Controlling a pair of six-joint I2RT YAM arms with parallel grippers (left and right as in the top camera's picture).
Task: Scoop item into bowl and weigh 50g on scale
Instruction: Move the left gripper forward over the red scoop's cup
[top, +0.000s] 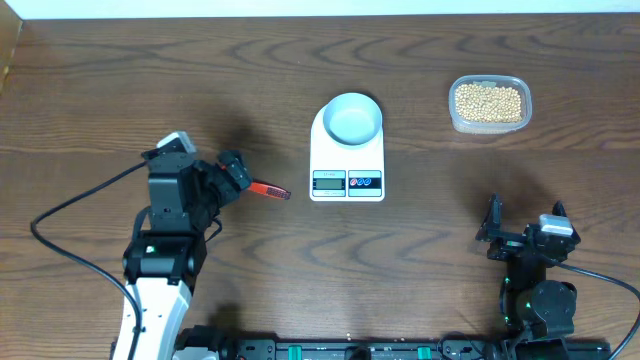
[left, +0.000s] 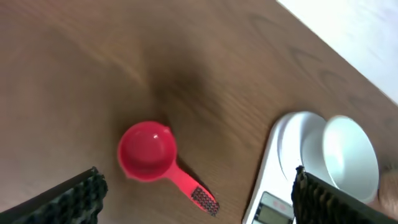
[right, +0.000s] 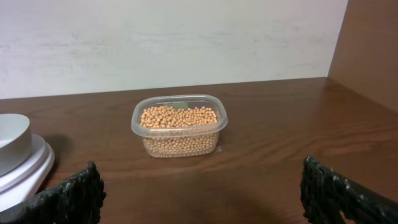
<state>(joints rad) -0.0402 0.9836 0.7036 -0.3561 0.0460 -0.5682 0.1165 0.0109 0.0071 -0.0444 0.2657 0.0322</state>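
Dark wood-grain table (top: 150, 80) against a pale plastered wall (right: 174, 37).

Scale (top: 347, 158) display too small; red scoop (top: 270, 190) head hidden overhead.

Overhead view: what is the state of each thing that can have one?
bowl: empty, on the scale
scale: display unreadable
tub: open, full of beans
scoop: empty, not held
left gripper: open, over scoop
right gripper: open, empty

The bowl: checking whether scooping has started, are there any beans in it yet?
No, the bowl on the scale shows only its bare pale inside; the beans lie in the clear tub.
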